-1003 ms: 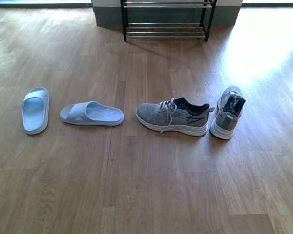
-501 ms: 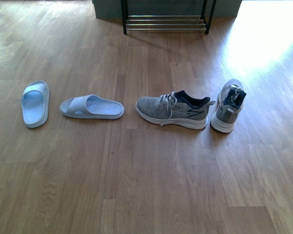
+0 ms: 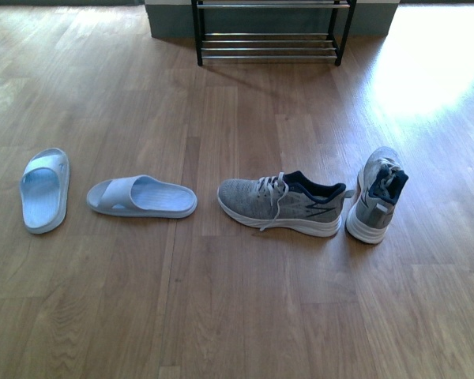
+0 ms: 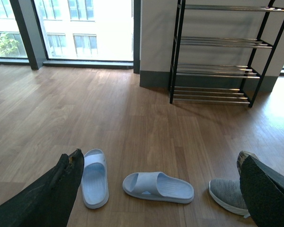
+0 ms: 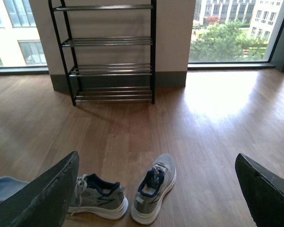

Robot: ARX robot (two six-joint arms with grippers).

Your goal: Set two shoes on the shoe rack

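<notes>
Shoe rack (image 3: 268,49) top cropped in front view (left wrist: 1 sneaker (image 4: 226,193) half-hidden).

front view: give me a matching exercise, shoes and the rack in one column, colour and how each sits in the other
Column one:
1 far-left slipper
2 second slipper
3 far-right sneaker
4 shoe rack

Column two:
a black frame, silver bars
b grey, heel nearest the camera
c pale blue, lying crosswise
d pale blue, lying lengthwise, toe end toward the rack

Pairs: 1-d, 2-c, 3-b, 4-a
</notes>
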